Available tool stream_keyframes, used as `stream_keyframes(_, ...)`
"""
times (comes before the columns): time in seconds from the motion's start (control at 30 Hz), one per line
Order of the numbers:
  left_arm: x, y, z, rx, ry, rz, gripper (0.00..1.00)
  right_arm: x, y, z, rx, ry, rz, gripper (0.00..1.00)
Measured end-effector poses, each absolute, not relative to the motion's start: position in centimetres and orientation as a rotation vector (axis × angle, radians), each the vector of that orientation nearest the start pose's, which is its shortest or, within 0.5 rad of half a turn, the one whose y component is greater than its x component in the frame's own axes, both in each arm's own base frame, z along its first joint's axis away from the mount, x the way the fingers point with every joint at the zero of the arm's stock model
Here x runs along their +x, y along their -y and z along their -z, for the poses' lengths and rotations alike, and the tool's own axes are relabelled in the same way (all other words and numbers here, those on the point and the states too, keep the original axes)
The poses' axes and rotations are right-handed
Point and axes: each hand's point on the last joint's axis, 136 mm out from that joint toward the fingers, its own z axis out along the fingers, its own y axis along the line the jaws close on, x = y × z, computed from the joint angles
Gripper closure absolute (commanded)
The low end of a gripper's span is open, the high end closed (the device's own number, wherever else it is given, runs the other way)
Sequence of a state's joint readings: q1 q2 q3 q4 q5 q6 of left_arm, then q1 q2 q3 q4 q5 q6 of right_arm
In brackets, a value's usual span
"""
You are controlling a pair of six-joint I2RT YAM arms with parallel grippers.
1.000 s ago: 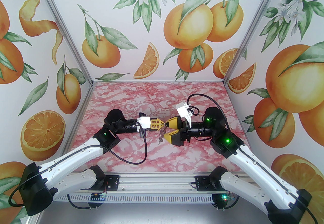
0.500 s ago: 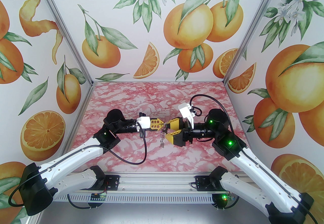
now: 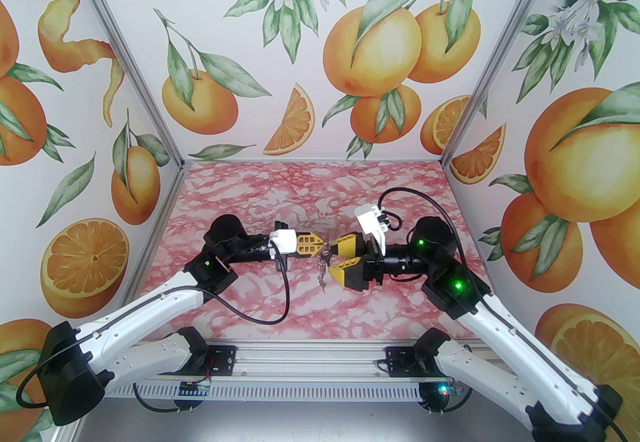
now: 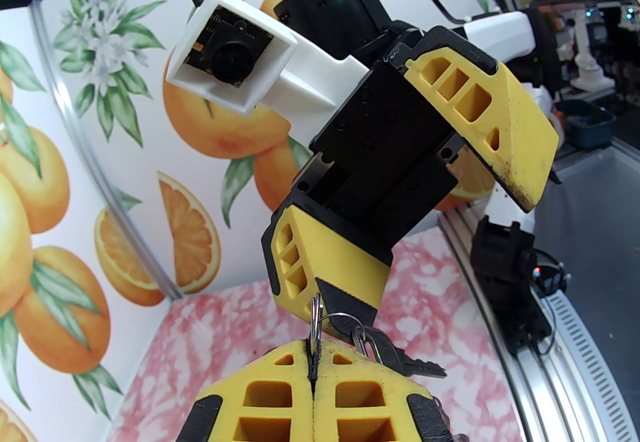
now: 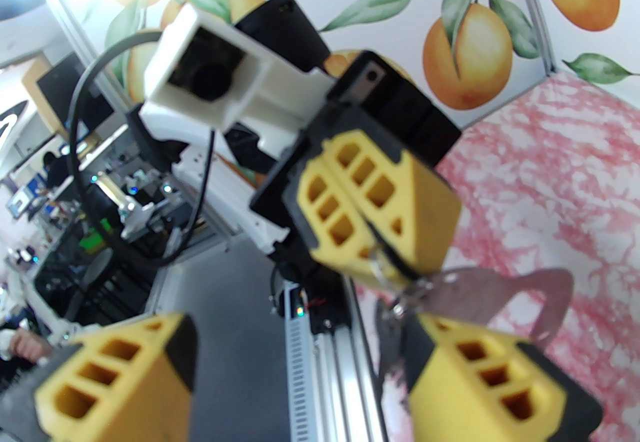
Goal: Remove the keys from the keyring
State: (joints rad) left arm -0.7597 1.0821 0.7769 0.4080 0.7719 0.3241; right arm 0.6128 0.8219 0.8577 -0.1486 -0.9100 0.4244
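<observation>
Left hand [image 3: 323,245] pinches one keyring [image 5: 480,292]; right hand [image 3: 330,257] wide beside it; keys [image 3: 322,276] dangling, uncountable.

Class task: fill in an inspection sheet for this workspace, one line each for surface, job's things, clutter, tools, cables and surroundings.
Surface: pink-and-white marbled table top.
Job's things: tiny silvery-grey metal keys and dark grey oblong metal keyring hang from the left tool.
Clutter: nothing seen.
Tools: left tool shut on small silver wire ring; right tool open, facing it.
Cables: black camera cables loop back along the arms.
Surroundings: walls printed with oranges.
</observation>
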Motion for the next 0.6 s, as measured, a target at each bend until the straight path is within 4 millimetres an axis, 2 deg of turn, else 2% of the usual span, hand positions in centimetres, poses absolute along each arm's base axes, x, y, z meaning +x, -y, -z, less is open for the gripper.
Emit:
stream_keyframes(0.2,16.5,32.5,-35.4,1.297,-0.876,0.919,1.0,14.8,-26.4,-35.0,-0.9,-1.688,-1.44,0.16)
stream_keyframes(0.37,16.8,33.0,-35.6,1.308,-0.873,0.934,1.0,16.0,-27.2,-35.4,-0.899,-1.689,-1.438,0.14)
stream_keyframes(0.6,16.9,33.2,-35.3,1.314,-0.878,0.94,1.0,16.5,-27.7,-35.0,-0.896,-1.706,-1.454,0.18)
